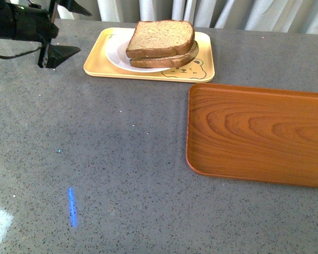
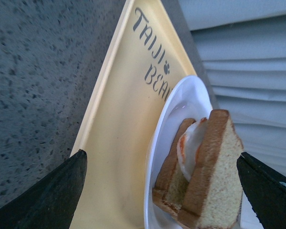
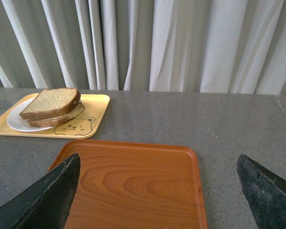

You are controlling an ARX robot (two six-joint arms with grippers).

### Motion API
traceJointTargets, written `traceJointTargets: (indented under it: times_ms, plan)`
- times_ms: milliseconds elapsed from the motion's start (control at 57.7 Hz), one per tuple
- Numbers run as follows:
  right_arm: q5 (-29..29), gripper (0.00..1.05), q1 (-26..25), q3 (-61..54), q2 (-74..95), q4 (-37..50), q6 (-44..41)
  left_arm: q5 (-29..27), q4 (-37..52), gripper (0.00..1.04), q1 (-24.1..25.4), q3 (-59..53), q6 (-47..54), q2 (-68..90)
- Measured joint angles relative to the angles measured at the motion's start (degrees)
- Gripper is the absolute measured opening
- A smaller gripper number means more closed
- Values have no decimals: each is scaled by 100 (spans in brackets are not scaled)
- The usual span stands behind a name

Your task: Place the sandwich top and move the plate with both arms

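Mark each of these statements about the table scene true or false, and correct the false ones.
1. The light brown top slice of bread lies on the sandwich. True.
2. The round white plate stands on the brown wood-grain tray. False: it stands on the yellow rectangular bear-print tray.
3. The wood-grain tray carries nothing. True.
4. The left pincer is clamped on the plate. False: its jaws are open, with the sandwich between them in the left wrist view.
5. The right pincer is open, holding nothing. True.
6. The yellow tray overlaps the wooden one. False: grey table shows between them.
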Motion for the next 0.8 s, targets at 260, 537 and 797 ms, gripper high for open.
traceJointTargets:
  times_ms: [260, 537, 797]
  plan:
    - [0, 96, 0, 0, 0, 0, 0, -1355, 2210, 86, -44, -2017, 881, -1379]
    - [0, 96, 0, 0, 0, 0, 0, -3646, 4496, 40, -240, -4922, 4870, -2953]
    - [-2, 96, 0, 0, 0, 0, 0, -3657, 4839, 2, -225, -6721, 5394, -4232]
